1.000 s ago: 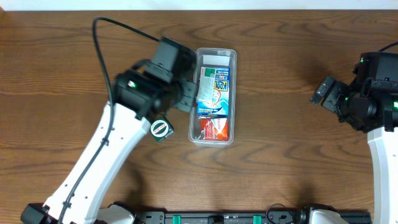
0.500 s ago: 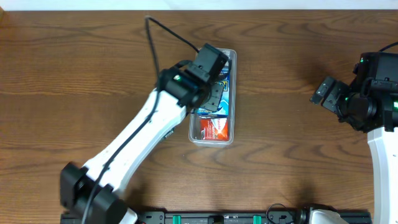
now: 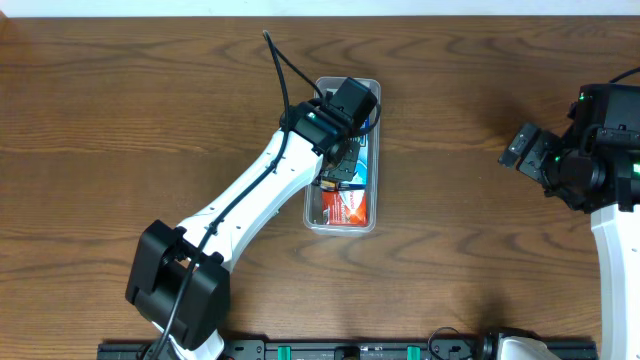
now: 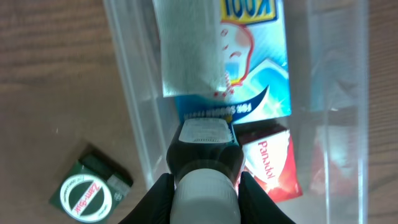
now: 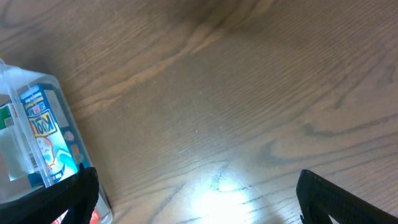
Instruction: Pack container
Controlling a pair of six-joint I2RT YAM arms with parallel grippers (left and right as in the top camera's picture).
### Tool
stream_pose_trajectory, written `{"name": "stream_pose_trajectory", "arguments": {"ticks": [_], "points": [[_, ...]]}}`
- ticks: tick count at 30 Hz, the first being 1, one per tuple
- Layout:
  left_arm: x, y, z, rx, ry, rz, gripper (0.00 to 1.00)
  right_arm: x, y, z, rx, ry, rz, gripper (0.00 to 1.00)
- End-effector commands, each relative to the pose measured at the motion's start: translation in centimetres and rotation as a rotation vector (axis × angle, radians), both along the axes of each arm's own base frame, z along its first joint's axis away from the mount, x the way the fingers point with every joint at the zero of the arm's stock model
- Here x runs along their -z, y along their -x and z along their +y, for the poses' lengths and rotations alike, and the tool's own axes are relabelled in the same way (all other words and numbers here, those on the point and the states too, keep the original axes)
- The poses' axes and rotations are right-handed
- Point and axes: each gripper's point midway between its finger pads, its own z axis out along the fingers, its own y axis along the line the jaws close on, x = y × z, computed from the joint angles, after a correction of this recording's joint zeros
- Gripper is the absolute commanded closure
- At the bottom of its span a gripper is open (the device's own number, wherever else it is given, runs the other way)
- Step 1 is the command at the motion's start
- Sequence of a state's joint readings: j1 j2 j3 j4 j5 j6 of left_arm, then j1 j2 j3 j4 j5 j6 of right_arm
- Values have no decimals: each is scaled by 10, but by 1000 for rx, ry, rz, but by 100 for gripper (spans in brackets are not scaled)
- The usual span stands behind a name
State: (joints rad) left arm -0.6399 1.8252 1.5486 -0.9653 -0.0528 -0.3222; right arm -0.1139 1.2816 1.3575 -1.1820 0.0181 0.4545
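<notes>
I hold a small dark bottle [image 4: 202, 149] clamped in the left gripper [image 4: 205, 188], directly above the container [image 4: 134, 93], whose long axis runs 12 to 6 o'clock

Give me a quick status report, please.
Left gripper shut on dark bottle, over container. Right gripper open, empty. Zam-Buk box on table, outside container.

A small dark-green square box [image 4: 91, 186] with a round white-and-green label lay flat on my brown wood-grain worktop [image 3: 100, 120], turned at an angle. Along the worktop's near edge ran a black rail [image 3: 340, 350] with green clips.
</notes>
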Motion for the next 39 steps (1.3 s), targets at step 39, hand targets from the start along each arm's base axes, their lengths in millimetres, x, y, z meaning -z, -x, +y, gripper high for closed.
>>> {"name": "stream_pose_trajectory", "arguments": {"ticks": [39], "points": [[13, 21, 12, -19, -51, 148, 71, -3, 0, -4, 2, 9, -7, 1]]}}
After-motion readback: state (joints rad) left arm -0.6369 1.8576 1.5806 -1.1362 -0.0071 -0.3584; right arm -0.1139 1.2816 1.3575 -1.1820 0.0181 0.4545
